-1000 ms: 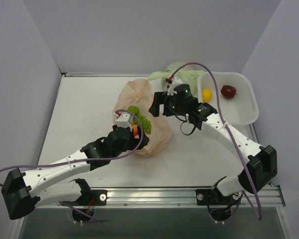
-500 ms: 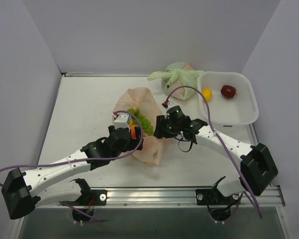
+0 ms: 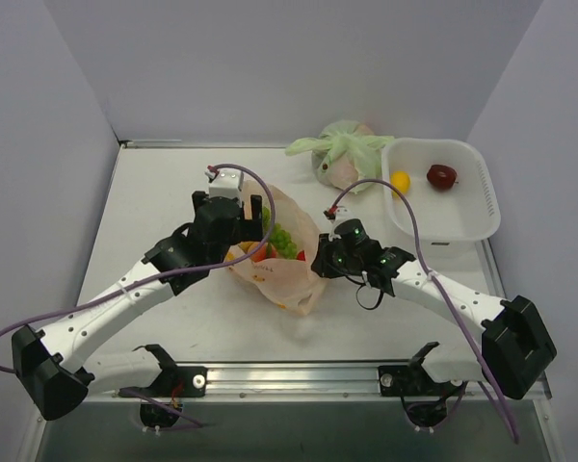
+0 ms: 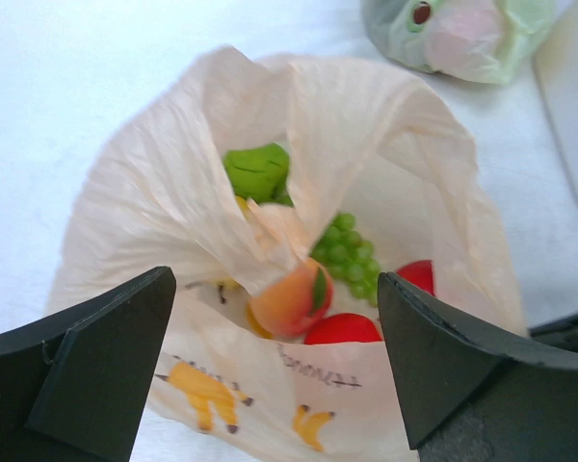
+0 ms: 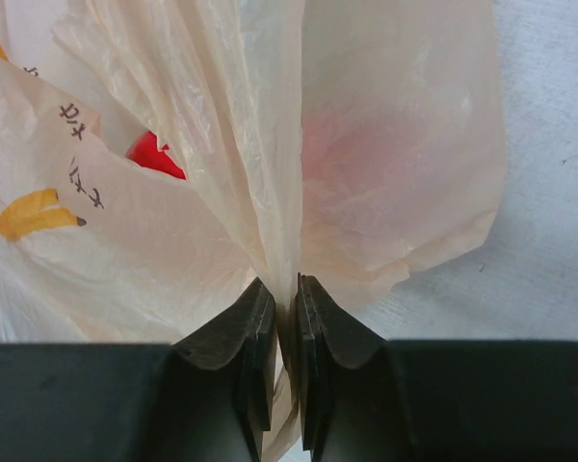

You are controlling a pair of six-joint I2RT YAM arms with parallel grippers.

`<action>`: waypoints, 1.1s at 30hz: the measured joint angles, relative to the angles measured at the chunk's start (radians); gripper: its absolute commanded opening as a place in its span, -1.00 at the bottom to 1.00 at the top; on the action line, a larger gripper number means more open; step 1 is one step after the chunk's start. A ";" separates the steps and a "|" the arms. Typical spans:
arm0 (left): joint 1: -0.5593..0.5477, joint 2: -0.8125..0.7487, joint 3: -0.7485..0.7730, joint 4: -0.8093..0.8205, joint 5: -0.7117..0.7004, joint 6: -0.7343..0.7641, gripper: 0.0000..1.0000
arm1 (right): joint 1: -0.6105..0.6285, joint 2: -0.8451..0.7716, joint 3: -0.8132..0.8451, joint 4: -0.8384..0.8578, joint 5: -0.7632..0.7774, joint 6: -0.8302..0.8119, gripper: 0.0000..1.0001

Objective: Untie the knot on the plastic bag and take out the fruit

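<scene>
The peach-orange plastic bag [image 3: 281,279] [image 4: 270,385] lies mid-table with its mouth gaping; no knot shows on it. Inside is the fruit: a green grape bunch [image 3: 283,241] [image 4: 348,254], a peach [image 4: 291,298], red ones [image 4: 342,330] and a green one [image 4: 257,170]. My left gripper [image 3: 246,229] [image 4: 279,375] hovers over the bag's left rim, open wide, with nothing between its fingers. At the bag's right edge, my right gripper [image 3: 321,262] [image 5: 287,294] is shut on a gathered fold of the film [image 5: 275,192].
A tied pale green bag [image 3: 342,152] [image 4: 462,34] sits at the back. To its right stands a white basket [image 3: 486,207] holding a yellow fruit [image 3: 400,182] and a red one [image 3: 441,176]. Purple cables loop above both arms.
My right gripper came down toward me along the bag's right side and closed on its film. My left gripper swung from the bag's near side up to its far-left rim, staying open.
</scene>
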 measured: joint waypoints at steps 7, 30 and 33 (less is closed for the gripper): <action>0.072 0.066 0.024 -0.032 -0.057 0.185 0.95 | -0.017 0.000 -0.011 0.011 0.004 -0.018 -0.78; 0.351 0.367 0.083 0.107 -0.041 0.283 0.83 | -0.161 0.056 -0.117 0.009 -0.027 -0.124 -0.45; 0.348 0.359 0.066 0.126 0.026 0.266 0.75 | -0.150 0.055 -0.087 -0.052 -0.024 -0.141 -0.06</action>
